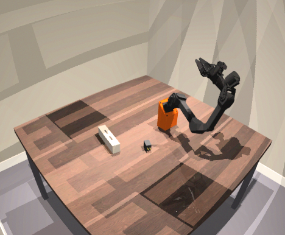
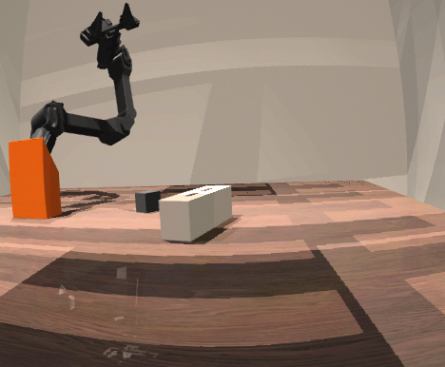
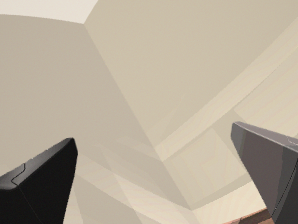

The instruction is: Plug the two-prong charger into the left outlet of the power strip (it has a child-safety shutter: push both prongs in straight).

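The charger (image 1: 147,143) (image 2: 146,202) is a small dark block lying on the table, its two yellow prongs (image 1: 149,148) level and pointing toward the near side in the top view. The white power strip (image 1: 115,147) (image 2: 177,222) lies to its left there, with two dark outlet openings on its top face. My gripper (image 1: 198,59) (image 2: 113,9) (image 3: 155,138) is wide open and empty. It is raised high above the table, to the right of and far from the charger, pointing upward. Neither charger nor strip shows in the wrist view.
The orange base block (image 1: 165,117) (image 2: 28,181) of the arm stands behind the charger in the top view, a little to its right. The arm (image 1: 199,126) (image 2: 89,125) bends out beyond it. The wooden table (image 1: 77,170) (image 2: 263,314) carries patches of shadow. The wrist view shows mostly walls.
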`<act>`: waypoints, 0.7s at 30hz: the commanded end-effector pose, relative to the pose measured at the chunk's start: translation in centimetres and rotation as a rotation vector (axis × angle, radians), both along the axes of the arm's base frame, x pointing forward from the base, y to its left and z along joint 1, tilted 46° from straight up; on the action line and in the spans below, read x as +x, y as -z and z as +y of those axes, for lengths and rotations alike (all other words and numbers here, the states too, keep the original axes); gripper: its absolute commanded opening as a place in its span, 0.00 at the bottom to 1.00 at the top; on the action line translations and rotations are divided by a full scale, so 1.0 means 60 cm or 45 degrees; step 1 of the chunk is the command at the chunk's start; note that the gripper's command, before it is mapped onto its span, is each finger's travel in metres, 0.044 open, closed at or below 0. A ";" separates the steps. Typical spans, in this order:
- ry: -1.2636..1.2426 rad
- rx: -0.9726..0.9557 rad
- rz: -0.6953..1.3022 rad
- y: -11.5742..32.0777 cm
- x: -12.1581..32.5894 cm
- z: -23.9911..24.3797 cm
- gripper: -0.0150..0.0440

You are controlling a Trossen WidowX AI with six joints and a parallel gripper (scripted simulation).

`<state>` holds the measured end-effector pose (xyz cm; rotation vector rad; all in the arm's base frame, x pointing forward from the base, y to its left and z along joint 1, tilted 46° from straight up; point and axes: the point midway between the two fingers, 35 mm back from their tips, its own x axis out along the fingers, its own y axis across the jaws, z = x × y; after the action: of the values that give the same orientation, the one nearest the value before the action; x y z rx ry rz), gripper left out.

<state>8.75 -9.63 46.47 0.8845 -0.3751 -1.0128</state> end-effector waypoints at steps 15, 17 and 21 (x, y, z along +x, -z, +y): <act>-0.285 0.056 0.166 0.046 0.013 -0.069 1.00; -0.291 0.073 0.153 0.048 0.015 -0.070 1.00; -0.314 0.108 0.135 0.055 0.020 -0.075 1.00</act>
<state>9.78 -13.51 43.68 0.8942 -0.1437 -0.8575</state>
